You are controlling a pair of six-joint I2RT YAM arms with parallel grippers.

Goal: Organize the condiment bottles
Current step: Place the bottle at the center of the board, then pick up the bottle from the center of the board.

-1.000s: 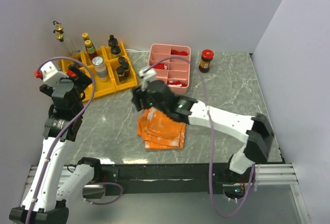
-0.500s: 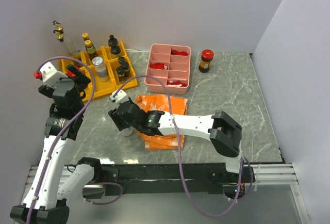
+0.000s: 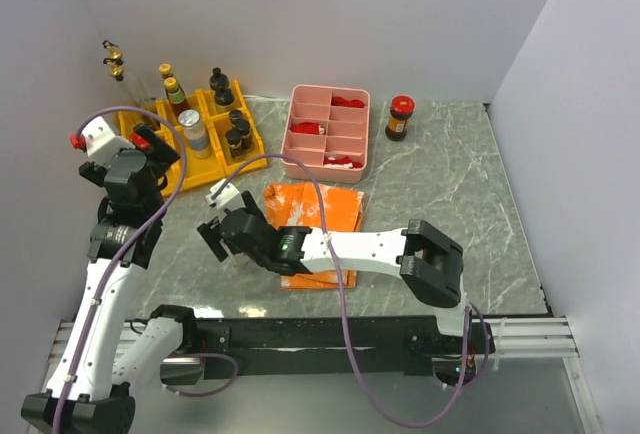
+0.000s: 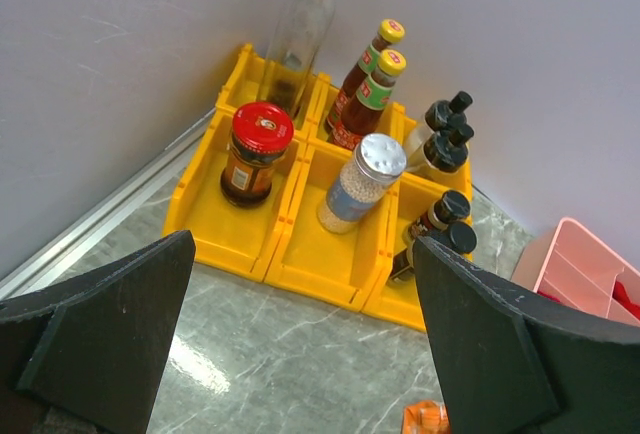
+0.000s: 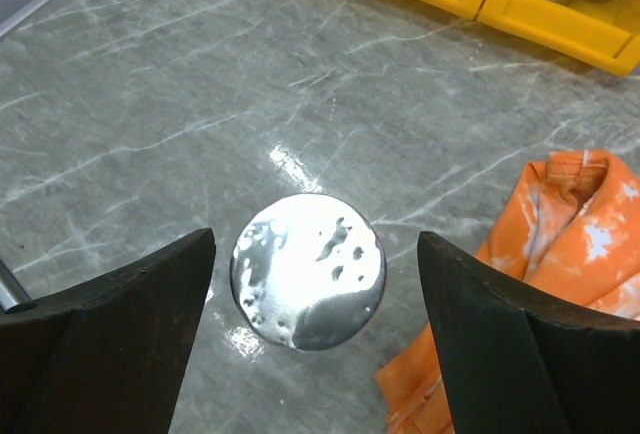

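A yellow bin rack (image 3: 212,166) at the back left holds a red-capped jar (image 4: 257,154), a silver-capped shaker (image 3: 192,129), two yellow-capped bottles (image 4: 368,89), several black-capped bottles (image 3: 238,132) and a tall clear bottle (image 4: 300,24). Another red-capped jar (image 3: 400,117) stands right of the pink tray. A silver-capped jar (image 5: 308,271) stands on the table left of the orange cloth. My right gripper (image 5: 316,254) is open above it, one jaw on each side of the cap, not touching. The top view (image 3: 215,237) hides the jar under this gripper. My left gripper (image 3: 150,146) is open and empty before the rack.
The pink divided tray (image 3: 296,129) with red pieces stands at the back centre. The orange folded cloth (image 3: 335,209) lies under the right forearm, its edge close to the silver-capped jar (image 5: 540,254). Walls close the table at the left, back and right.
My right gripper has swung left and toward the near edge, from beside the rack to above the silver-capped jar. The left arm has barely moved.
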